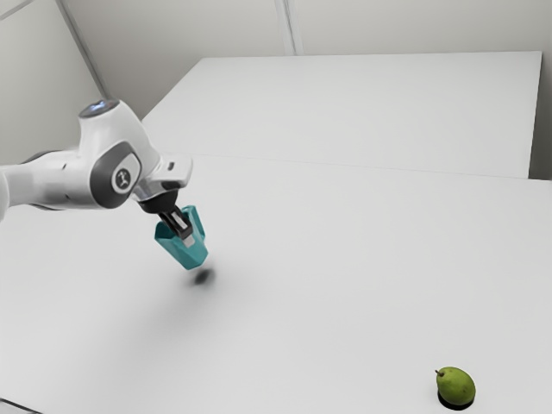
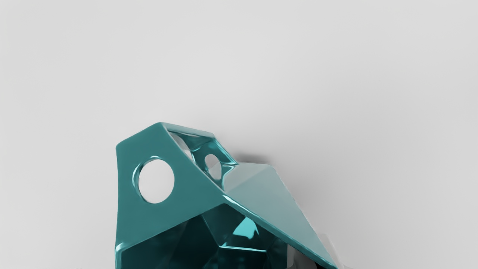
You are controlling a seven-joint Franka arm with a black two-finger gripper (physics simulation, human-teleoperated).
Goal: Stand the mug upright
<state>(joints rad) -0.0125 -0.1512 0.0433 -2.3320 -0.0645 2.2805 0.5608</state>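
Note:
The gripper [image 1: 187,240] is at the teal mug [image 1: 192,256] in the exterior view, with a dark shadow on the table just below the mug, apart from it. The mug hangs tilted, its mouth facing up toward the hand. In the wrist view, the mug [image 2: 186,213] shows its dark inside and a handle part with round holes. There the gripper [image 2: 312,257] is shut on the mug's wall, one finger inside the mouth and the other outside; the fingertips are partly hidden.
A green pear [image 1: 455,385] lies on the white table [image 1: 328,285], near the exterior view's bottom right, far from the mug. A white raised surface [image 1: 362,108] stands behind the table. A thin dark line crosses the bottom left corner.

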